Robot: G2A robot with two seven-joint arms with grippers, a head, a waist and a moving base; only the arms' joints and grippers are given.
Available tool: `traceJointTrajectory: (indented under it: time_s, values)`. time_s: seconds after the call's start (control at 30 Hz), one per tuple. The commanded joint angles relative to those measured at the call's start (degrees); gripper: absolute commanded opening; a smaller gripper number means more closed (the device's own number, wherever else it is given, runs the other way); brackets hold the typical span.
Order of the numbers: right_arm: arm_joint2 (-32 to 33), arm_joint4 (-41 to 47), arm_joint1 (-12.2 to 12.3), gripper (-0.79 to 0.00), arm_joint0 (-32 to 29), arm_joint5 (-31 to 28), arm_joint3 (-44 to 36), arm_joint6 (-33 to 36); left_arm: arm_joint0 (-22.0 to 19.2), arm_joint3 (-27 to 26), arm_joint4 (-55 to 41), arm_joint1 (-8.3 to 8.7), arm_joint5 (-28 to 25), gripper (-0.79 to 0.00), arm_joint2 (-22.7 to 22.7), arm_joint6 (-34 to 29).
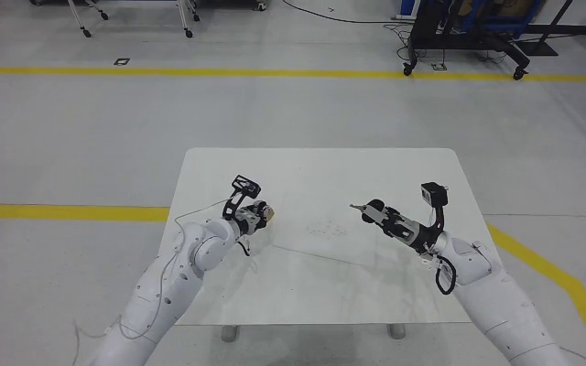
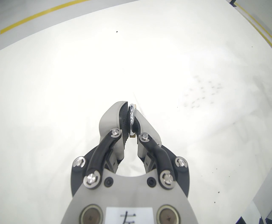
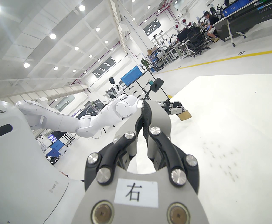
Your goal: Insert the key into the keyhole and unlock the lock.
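a white desk (image 1: 320,293) with rounded corners stands on a pale grey, glossy floor (image 1: 275,119). yellow lines (image 1: 229,70) run across the floor beyond the desk and at both of its sides. a black wheeled frame (image 1: 467,41) stands farther back, with cables beside it. the room is a large bright hall with round ceiling lights (image 3: 53,36), long workbenches (image 3: 233,19), black office chairs (image 3: 195,36) and a blue panel (image 3: 131,74).

The lock (image 1: 265,214) is gold with a shiny silver loop (image 2: 132,119). The key (image 1: 354,208) is grey. The white surface (image 1: 366,284) has faint grey dots (image 1: 322,229) at the lock's 3 o'clock.
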Motion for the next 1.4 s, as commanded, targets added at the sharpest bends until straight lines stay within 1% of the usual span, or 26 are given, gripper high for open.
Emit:
traceJointTrajectory:
  time_s: [0.0,0.37,0.4,0.43,0.47,0.53,0.57,0.63,0.7,0.73,1.37]
  values:
    - [0.00,0.00,0.00,-0.785,0.00,0.00,0.00,0.00,-0.20,0.10,0.95,-0.13,0.57,-0.785,0.49,-0.57]
    - [0.00,0.00,0.00,-0.785,0.00,0.00,0.00,0.00,-0.47,-0.28,4.02,-0.49,2.09,-0.785,1.18,-3.05]
    - [0.00,0.00,0.00,-0.785,0.00,0.00,0.00,0.00,-0.45,-0.26,4.15,-0.51,2.14,-0.770,1.17,-3.20]
    - [0.00,0.00,0.00,-0.785,0.00,0.00,0.00,0.00,-0.43,-0.27,4.24,-0.53,2.19,-0.727,1.16,-3.32]
    - [0.00,0.00,0.00,-0.785,0.00,0.00,0.00,0.00,-0.37,-0.29,4.24,-0.56,2.24,-0.662,1.14,-3.39]
    - [0.00,0.00,0.00,-0.785,0.00,0.00,0.00,0.00,-0.24,-0.36,4.33,-0.60,2.25,-0.634,1.07,-3.40]
    - [0.00,0.00,0.00,-0.785,0.00,0.00,0.00,0.00,-0.16,-0.37,4.40,-0.61,2.25,-0.634,1.04,-3.45]
    - [0.00,0.00,0.00,-0.785,0.00,0.00,0.00,0.00,-0.09,-0.42,4.43,-0.64,2.13,-0.659,0.97,-3.67]
    - [0.00,0.00,0.00,-0.785,0.00,0.00,0.00,0.00,-0.07,-0.43,4.61,-0.67,2.12,-0.717,0.89,-3.89]
    - [0.00,0.00,0.00,-0.785,0.00,0.00,0.00,0.00,-0.06,-0.47,4.63,-0.69,2.13,-0.785,0.85,-3.98]
    - [0.00,0.00,0.00,-0.785,0.00,0.00,0.00,0.00,0.68,-1.57,6.47,-0.91,2.40,-0.785,0.11,-4.56]
